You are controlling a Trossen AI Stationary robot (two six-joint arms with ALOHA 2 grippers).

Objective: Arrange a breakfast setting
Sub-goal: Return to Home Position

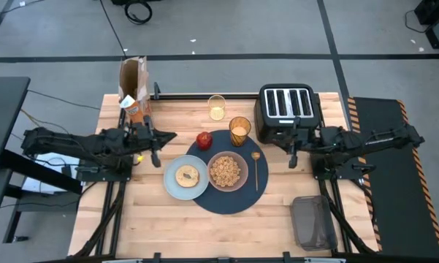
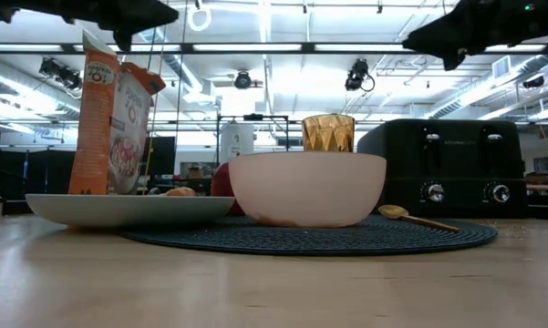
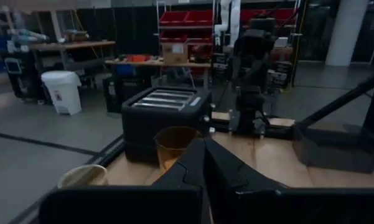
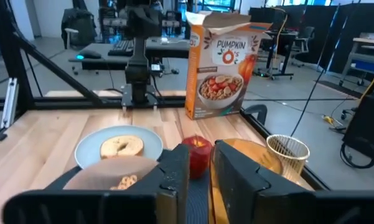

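Breakfast setting sits mid-worktop point(image 1: 146, 226) on the navy placemat point(image 1: 234, 199). The bowl point(image 1: 245, 177) of cereal point(image 1: 227, 170) is at the mat's centre, with the spoon point(image 1: 256, 169) on its right. The plate point(image 1: 172, 188) with the bagel point(image 1: 187, 175) overlaps the mat's left edge. The apple point(image 1: 204, 139) and tumbler point(image 1: 239, 130) stand at the far edge. The left end effector point(image 1: 156, 159), fingers pressed together, hangs left of the plate. The right end effector point(image 1: 292, 159), fingers slightly parted, hangs beside the toaster point(image 1: 287, 109). Both are clear of the mat.
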